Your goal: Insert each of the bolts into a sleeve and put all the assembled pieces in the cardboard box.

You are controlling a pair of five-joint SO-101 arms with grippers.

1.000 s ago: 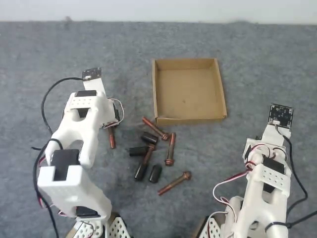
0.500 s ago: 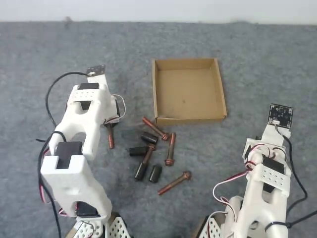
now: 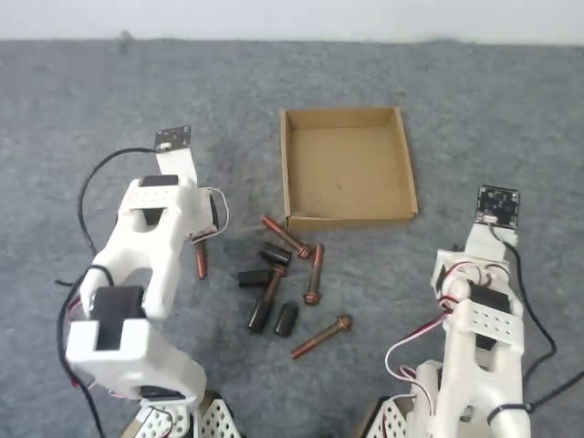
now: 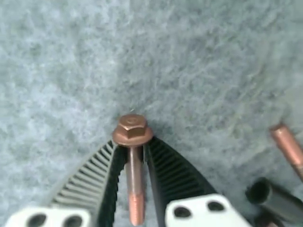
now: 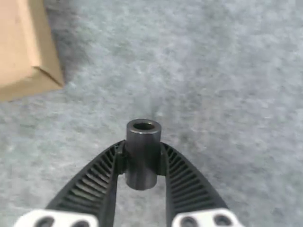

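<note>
Grey felt covers the worktop [image 3: 493,109], and the job on it looks barely begun. One bolt [image 4: 134,175] is held by the left gripper [image 4: 133,146] and one sleeve [image 5: 142,153] by the right gripper [image 5: 142,150]. The two arms are well apart, so this pair is not yet joined.

Between the arms lie four loose bolts [image 3: 315,272] and four loose sleeves [image 3: 286,319]. One bolt lies end-on to a sleeve, and I cannot tell whether it is seated inside. Beyond the pile the cardboard box [image 3: 285,173] holds nothing, so every assembly and every delivery is left to do.

The left fingers [image 4: 108,165] pinch the bolt's shank from both sides. Its hexagonal head sits just past their tips and the threaded end points back toward the wrist. The right fingers [image 5: 108,177] clamp the sleeve around its middle, with its open bore clear of their tips and facing outward, which should suit insertion.
</note>
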